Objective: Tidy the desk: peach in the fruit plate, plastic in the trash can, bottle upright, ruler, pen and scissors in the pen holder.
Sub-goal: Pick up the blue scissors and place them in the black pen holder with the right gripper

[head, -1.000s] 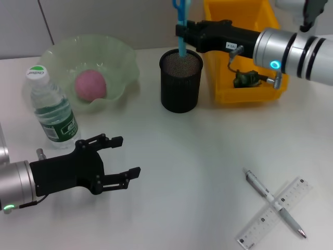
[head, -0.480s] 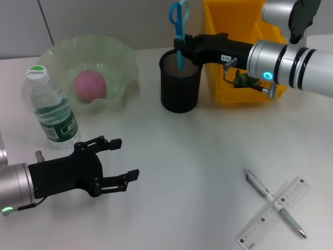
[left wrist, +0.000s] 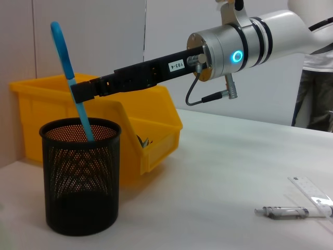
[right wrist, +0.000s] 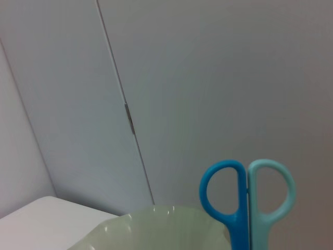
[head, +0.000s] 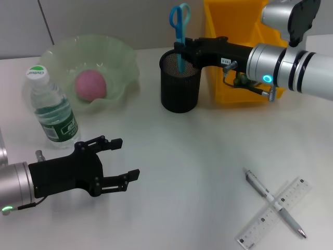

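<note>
The blue scissors (head: 179, 18) stand upright with their blades inside the black mesh pen holder (head: 180, 86). My right gripper (head: 183, 48) is shut on them just above the holder's rim; the left wrist view shows the same grip, the right gripper (left wrist: 83, 94) on the scissors (left wrist: 70, 67) above the pen holder (left wrist: 80, 177). The handles (right wrist: 247, 192) show in the right wrist view. The pink peach (head: 91, 85) lies in the green fruit plate (head: 122, 54). The bottle (head: 49, 107) stands upright. The pen (head: 273, 202) lies across the ruler (head: 276, 219) at the front right. My left gripper (head: 129, 156) hovers open at the front left.
A yellow bin (head: 244, 96) stands right of the pen holder, under my right arm, with a dark crumpled thing (head: 245, 79) inside. The bottle stands just behind my left gripper. Bare table lies between the pen holder and the pen.
My right gripper has lowered the scissors, so their blades now reach into the pen holder. The left arm has barely moved.
</note>
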Tool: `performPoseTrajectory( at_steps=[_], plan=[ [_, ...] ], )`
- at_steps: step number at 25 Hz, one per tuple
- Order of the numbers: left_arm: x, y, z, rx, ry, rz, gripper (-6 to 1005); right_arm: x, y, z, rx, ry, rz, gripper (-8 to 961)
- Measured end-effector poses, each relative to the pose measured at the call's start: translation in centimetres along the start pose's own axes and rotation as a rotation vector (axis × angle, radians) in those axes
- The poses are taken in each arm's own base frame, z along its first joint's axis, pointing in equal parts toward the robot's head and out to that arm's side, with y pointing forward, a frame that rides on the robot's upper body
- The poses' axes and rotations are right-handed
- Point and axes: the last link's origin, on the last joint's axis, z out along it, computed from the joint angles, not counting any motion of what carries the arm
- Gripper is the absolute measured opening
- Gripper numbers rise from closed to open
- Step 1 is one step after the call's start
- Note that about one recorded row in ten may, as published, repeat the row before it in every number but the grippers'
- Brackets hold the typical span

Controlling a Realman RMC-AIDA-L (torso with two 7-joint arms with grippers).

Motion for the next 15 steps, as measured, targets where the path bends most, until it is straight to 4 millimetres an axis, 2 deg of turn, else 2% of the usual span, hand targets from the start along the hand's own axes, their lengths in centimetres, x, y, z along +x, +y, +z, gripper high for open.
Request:
performPoseTrajectory(
  at_steps=[12,15],
  plan=[
    [0.20,0.00,-0.11,-0.003,0.011,0.006,860,-0.05,0.14,0.33,-0.004,0.016,-0.016,260],
    [0.26,-0.04,-0.17,-0.003,0.012,0.009,860,-0.04,0.24,0.44,-0.008,0.023,-0.021,397]
  ],
)
